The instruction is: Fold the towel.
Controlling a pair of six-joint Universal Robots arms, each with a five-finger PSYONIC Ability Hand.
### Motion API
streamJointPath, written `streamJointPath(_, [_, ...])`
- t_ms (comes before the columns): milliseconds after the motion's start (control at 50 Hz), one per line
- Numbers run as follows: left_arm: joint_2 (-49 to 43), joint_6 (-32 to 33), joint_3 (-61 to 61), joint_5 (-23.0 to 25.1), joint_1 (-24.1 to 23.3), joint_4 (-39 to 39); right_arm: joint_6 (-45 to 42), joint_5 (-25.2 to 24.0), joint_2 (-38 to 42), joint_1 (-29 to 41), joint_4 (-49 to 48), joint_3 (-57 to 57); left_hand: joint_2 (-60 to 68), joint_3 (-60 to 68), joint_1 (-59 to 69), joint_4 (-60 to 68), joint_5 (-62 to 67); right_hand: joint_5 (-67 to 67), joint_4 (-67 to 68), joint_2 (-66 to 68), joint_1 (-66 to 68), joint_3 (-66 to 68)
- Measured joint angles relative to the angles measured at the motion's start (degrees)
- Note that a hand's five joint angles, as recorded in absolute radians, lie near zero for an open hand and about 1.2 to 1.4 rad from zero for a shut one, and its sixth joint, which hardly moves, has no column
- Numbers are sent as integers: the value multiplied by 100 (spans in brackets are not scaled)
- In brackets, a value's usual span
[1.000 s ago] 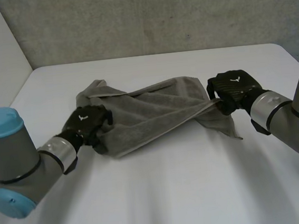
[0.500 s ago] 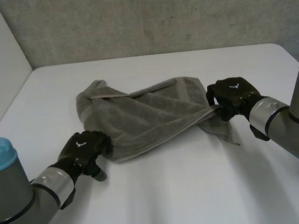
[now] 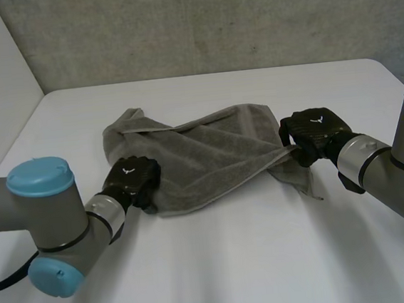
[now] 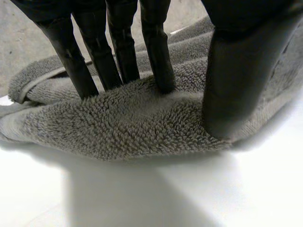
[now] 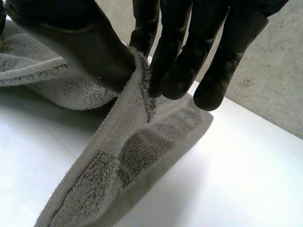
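Grey terry cloth, the towel (image 3: pixel 203 158) lies rumpled in the middle of the white table (image 3: pixel 234 263). Its long axis runs across the robot from one hand to the other, with a doubled-over flap at the far left end and a loose corner trailing off at the near right.

The left hand (image 3: pixel 133 179) sits on the towel's near left corner. In its wrist view the straight fingers (image 4: pixel 156 56) press down into the pile and the thumb rests on the near hem, none of them curled round the cloth.

At the opposite end, the right hand (image 3: pixel 315 133) pinches the right edge. Its wrist view shows the hem (image 5: pixel 137 80) nipped between thumb and fingers and raised off the table, the rest sloping down from it.

Each hand has its own end, so neither needs to reach. I judge that the fold turns on this span: one end can be carried along the axis onto the other.
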Motion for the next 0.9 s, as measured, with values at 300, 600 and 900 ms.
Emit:
streamJointPath(300, [396, -11, 510, 65, 123, -213, 93, 40, -215, -66, 160, -600, 3394, 3356, 3151, 3658, 3093, 0, 0, 0, 0, 0])
streamJointPath(600, [2280, -378, 1627, 109, 283, -693, 868, -283, -1081, -30, 1477, -2610, 3459, 3491, 3152, 3687, 3162, 0, 0, 0, 11, 0])
streamJointPath(900, [61, 639, 1151, 76, 786, -744, 219, -341, -136, 45, 1302, -1537, 1214, 1385, 1284, 1371, 1367, 0, 0, 0, 17, 0])
